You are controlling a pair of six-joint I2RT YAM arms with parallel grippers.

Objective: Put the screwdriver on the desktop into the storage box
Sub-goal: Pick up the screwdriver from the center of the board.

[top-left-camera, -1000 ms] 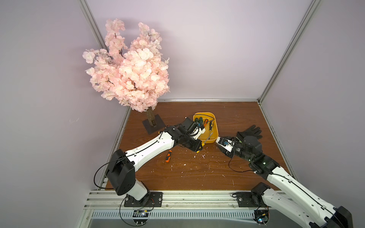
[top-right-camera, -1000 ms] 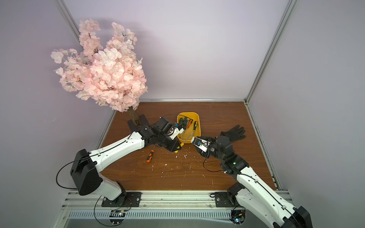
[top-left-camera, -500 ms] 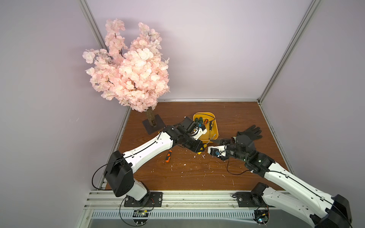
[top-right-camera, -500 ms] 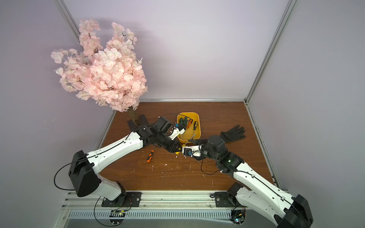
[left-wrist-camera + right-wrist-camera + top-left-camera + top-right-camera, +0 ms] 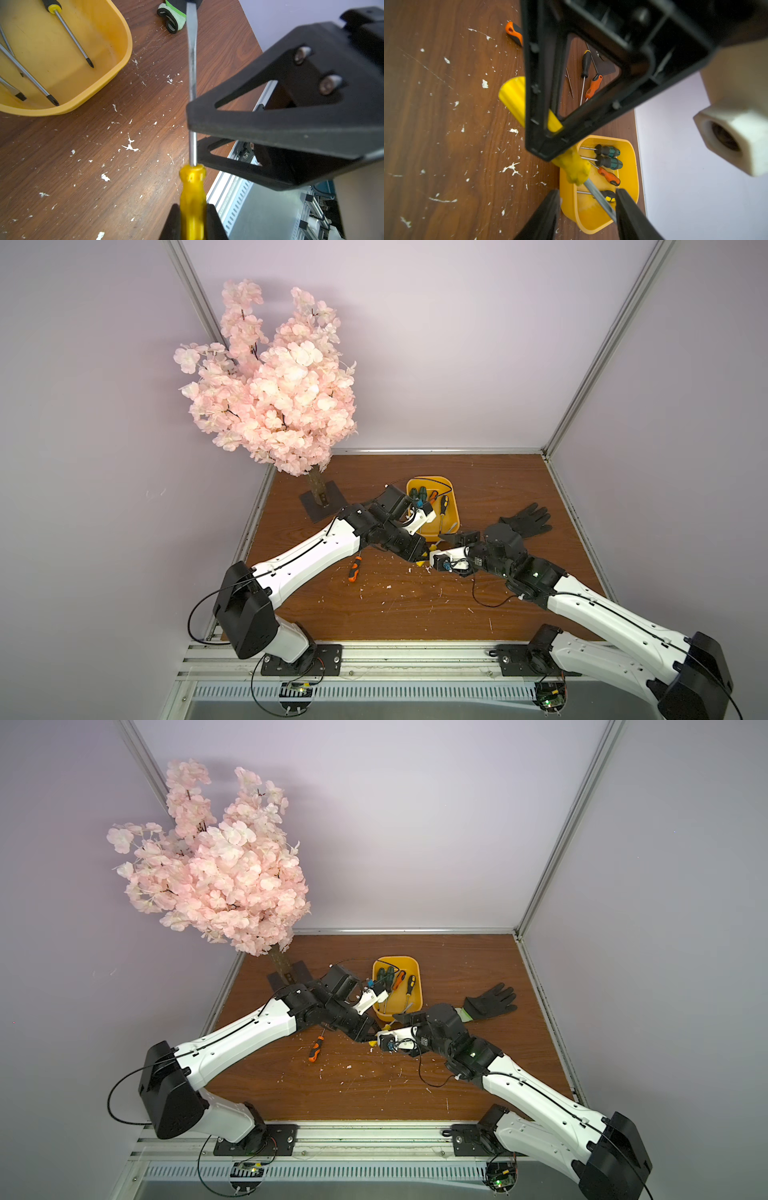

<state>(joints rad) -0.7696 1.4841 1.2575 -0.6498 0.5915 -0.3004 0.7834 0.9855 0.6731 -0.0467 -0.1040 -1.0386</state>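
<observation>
if the left claw point(image 5: 192, 207), clamped on the yellow screwdriver point(image 5: 192, 182), lets go before the spread right claw point(image 5: 588, 197) closes, it drops.

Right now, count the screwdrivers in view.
8: four in the storage box; a yellow one in the left jaws; on the desktop, an orange one, another orange, a black one. Others may be hidden.

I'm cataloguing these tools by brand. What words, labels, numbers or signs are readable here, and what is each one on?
No text reads clearly in any view.
yellow screwdriver: possible raised marks on its handle, too blurred to read.
boxed screwdrivers in the storage box: no legible print on the handles.
right arm's black housing: tiny pale marks, too small to read.
</observation>
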